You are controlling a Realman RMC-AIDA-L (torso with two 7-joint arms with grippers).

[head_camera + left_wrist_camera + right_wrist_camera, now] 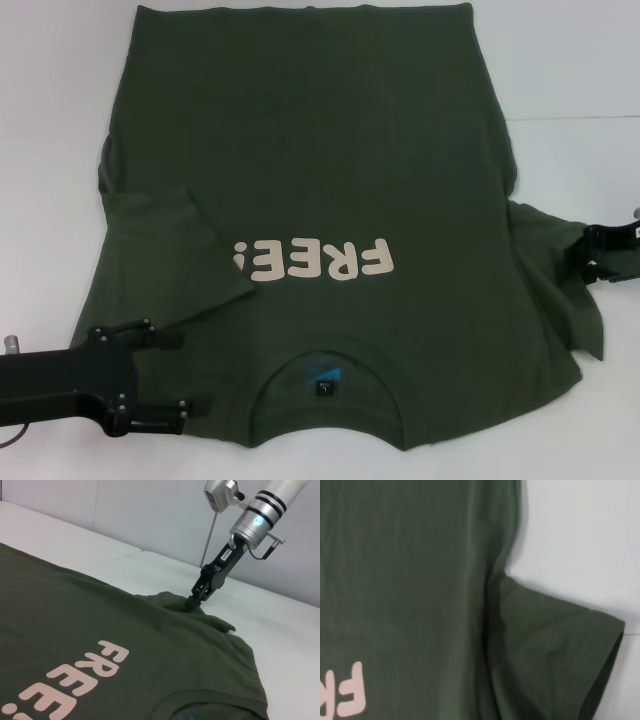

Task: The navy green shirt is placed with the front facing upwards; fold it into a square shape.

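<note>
The right gripper [192,601] is closing on the right sleeve [555,265] of the navy green shirt [310,180], apparently ready to fold it inward. The shirt lies print-up across the white desk [570,70], collar at the near edge, where the left gripper [185,375] waits open, left sleeve [175,250] already folded over.

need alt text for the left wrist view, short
The right gripper, reaching down from its silver arm, is closing on a bunched sleeve of the navy green shirt, which lies spread on a white table. Cream "FREE" lettering shows on the shirt's chest.
</note>
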